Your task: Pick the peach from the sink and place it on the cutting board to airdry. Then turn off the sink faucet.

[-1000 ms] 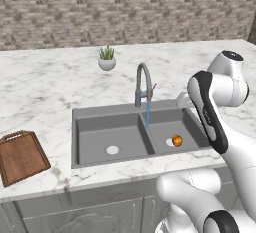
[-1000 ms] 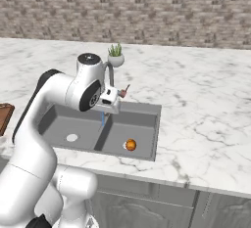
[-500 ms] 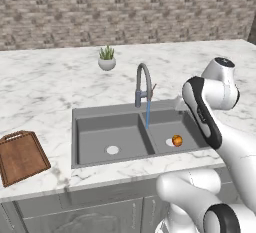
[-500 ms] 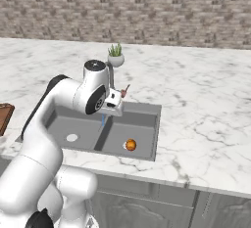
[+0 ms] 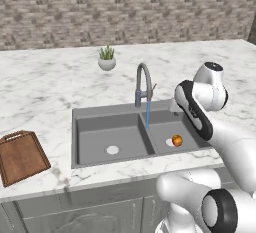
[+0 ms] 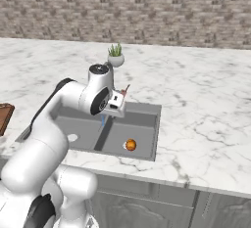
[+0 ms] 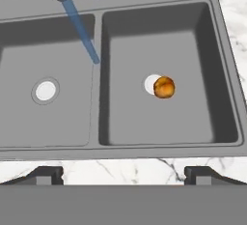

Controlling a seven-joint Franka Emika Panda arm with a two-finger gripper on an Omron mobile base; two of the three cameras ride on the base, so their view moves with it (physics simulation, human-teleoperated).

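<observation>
Right of centre in the hand view, in the right basin of the sink (image 7: 217,64): the peach (image 7: 164,87), resting at the drain, not yet picked. Low in that view, fingertips (image 7: 48,175) spread wide, grasping nothing, well above the fruit. Far lower left in the left base view, the cutting board (image 5: 21,156), bare. Water running from the sink faucet (image 5: 143,84). Everything left to do.

no readable text, labels, brands, numbers or signs anywhere
</observation>
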